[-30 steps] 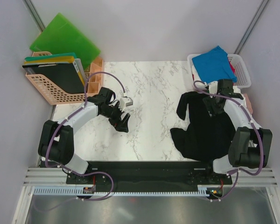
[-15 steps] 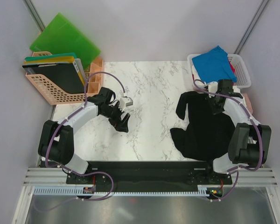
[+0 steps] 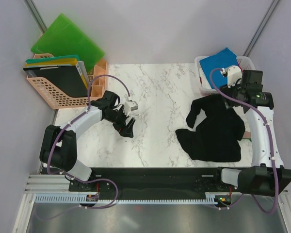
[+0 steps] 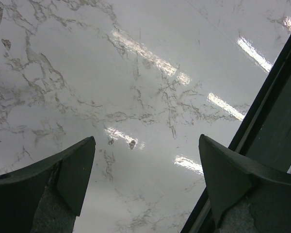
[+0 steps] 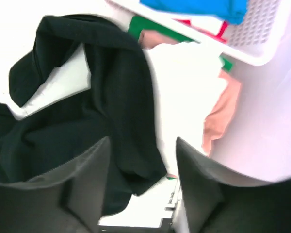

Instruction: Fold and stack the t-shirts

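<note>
The large black t-shirt [image 3: 213, 133] lies crumpled on the right of the marble table [image 3: 155, 97]. My right gripper [image 3: 234, 93] hovers above its far right edge, open and empty; in the right wrist view the gripper [image 5: 141, 145] looks down on the black t-shirt [image 5: 87, 121]. Beside it lie white [image 5: 184, 87], pink [image 5: 220, 114] and green [image 5: 140, 26] t-shirts. A bright blue t-shirt [image 3: 218, 65] lies on the white basket [image 3: 251, 74]. My left gripper [image 3: 128, 128] stands open over bare marble at centre left, its jaws [image 4: 146, 141] wide apart and empty.
A peach file rack [image 3: 53, 92] with folders stands at the back left, with stiff green boards [image 3: 68, 39] behind it and a small peach holder [image 3: 99, 82] beside it. A black rail [image 3: 160, 174] runs along the table's near edge.
My right gripper shut briefly on the black t-shirt, then opened and rose back and to the right, towards the basket. The shirt has shifted and bunched differently. The left arm has not moved.
</note>
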Controlling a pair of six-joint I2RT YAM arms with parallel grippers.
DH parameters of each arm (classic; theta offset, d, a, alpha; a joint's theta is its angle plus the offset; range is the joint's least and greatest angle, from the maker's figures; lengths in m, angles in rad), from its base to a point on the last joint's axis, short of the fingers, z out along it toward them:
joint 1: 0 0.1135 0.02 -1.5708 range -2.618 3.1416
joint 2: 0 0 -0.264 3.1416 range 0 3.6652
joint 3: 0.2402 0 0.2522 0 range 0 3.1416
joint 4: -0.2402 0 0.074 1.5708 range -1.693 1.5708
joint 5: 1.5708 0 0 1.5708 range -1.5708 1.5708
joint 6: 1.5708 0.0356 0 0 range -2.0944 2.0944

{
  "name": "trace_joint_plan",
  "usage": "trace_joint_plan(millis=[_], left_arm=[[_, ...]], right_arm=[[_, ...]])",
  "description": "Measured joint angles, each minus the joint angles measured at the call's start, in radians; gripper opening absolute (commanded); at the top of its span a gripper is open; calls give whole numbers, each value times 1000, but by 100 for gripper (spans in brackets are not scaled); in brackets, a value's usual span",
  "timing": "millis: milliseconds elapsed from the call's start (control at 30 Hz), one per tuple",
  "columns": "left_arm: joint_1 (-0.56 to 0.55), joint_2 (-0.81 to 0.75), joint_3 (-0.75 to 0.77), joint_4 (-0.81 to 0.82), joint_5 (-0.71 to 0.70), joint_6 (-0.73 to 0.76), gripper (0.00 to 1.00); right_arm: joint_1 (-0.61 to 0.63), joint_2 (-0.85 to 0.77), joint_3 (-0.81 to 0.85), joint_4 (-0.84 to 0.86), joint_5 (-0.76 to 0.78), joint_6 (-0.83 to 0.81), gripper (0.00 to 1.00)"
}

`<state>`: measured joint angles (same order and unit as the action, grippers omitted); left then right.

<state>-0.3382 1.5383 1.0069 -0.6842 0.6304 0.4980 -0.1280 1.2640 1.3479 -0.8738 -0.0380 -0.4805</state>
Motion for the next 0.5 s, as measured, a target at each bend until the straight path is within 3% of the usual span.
trace_joint_plan(millis=[133,367,500], left_arm=[[0,0,0,-1,0,0,93],[0,0,2,-14,-3,0,93],[0,-3,2,-24,-14,0,93]], right_arm=[[1,-35,2,-17,11,-21,80],[-5,-11,-30,-34,45,-39,81],[-61,-46,-127,-85,16,-97,80]])
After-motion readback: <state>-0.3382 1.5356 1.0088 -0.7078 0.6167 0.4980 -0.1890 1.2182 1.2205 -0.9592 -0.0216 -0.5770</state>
